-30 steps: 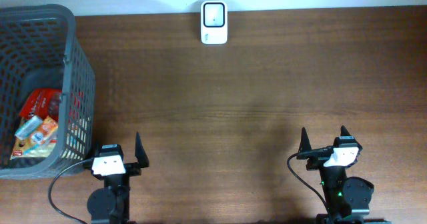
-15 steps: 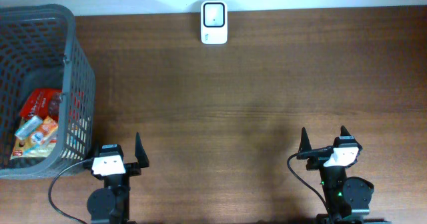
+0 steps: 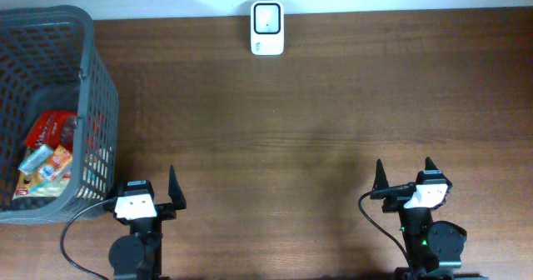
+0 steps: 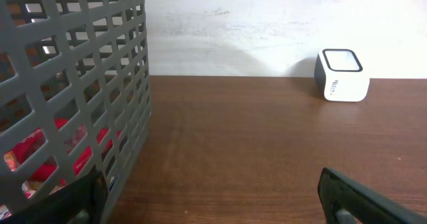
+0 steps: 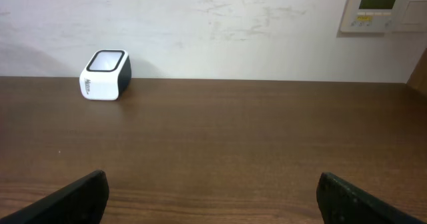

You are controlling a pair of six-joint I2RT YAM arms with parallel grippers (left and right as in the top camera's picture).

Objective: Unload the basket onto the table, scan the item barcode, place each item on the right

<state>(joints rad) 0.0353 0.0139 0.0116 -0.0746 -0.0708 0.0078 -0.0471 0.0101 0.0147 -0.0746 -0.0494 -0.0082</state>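
basket [image 3: 100,105]: left of the left pincer [image 4: 213,199]; overhead, its left side runs past the picture's edge, and the wrist view cuts off its top and left.
packets [image 3: 48,157]: in the basket, partly behind its mesh; print unreadable, count unclear.
scanner [image 3: 267,28]: well ahead of both pincers; side lettering too small to read.
left pincer fingers [image 4: 363,197]: only dark tips show, the rest cut off at the bottom edge.
right pincer [image 5: 220,197] fingers [image 5: 73,196]: likewise cut off at the bottom corners.
wall panel [image 5: 387,7]: ahead and right of the right pincer; cropped at the top and right, display unreadable.
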